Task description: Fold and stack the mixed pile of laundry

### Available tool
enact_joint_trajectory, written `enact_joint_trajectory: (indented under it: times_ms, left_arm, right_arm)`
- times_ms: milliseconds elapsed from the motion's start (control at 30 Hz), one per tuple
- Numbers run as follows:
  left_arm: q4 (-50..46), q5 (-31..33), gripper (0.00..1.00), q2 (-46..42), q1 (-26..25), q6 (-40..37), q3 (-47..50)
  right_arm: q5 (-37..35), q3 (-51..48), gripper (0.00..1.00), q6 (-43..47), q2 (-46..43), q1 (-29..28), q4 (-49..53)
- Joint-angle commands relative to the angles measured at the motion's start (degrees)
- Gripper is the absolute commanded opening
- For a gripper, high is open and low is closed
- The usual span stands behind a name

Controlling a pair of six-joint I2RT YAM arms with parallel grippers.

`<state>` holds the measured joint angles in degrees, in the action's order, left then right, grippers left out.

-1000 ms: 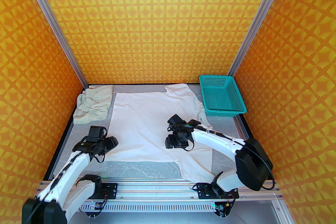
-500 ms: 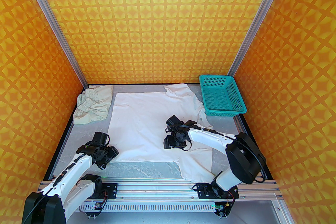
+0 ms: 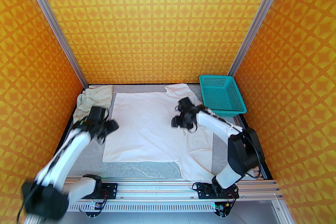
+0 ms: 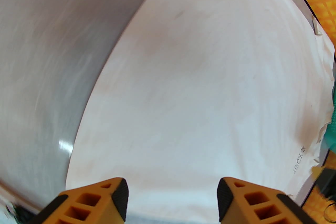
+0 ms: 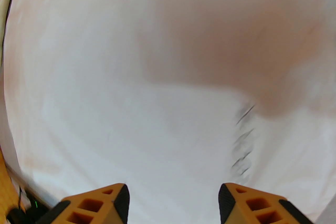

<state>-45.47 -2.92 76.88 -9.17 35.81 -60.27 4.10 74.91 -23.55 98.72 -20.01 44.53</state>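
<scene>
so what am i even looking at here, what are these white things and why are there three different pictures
These are two white robot arms, bolted at the near edge of a grey table. The large picture looks down from above and behind them. The other two come from a camera on each wrist, so the orange fingers at the bottom of those are the robot's own. The left gripper and right gripper both hang open over a white shirt and hold nothing. The shirt lies spread out on the table. A crumpled beige garment sits in the far left corner, and a teal mesh basket stands at the far right.
</scene>
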Motion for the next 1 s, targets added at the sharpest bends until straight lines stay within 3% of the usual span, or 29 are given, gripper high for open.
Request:
enact_joint_trajectory:
  times_ms: [0, 133, 400, 733, 967]
  left_arm:
    - [9.72, -1.91, 0.57, 10.71, 0.02, -7.84, -6.18]
    - [15.37, -3.96, 0.49, 25.33, 0.86, -9.08, -16.56]
    - [20.08, -7.39, 0.38, 46.52, 3.70, -6.55, -33.47]
    - [15.41, -11.28, 0.38, 65.04, 6.80, -2.55, -53.74]
    - [14.93, -14.52, 0.38, 72.72, 8.52, -0.42, -62.78]
  right_arm:
    - [-8.86, 6.03, 0.60, 2.67, 5.97, 2.89, -0.14]
    - [-9.99, 14.86, 0.57, 2.72, 14.69, 6.47, 0.07]
    - [-8.65, 26.51, 0.53, 0.99, 26.99, 10.08, 0.54]
    - [-3.23, 39.44, 0.52, -1.74, 39.25, 10.50, 2.89]
    - [0.05, 51.53, 0.52, -2.77, 47.80, 10.91, 5.60]
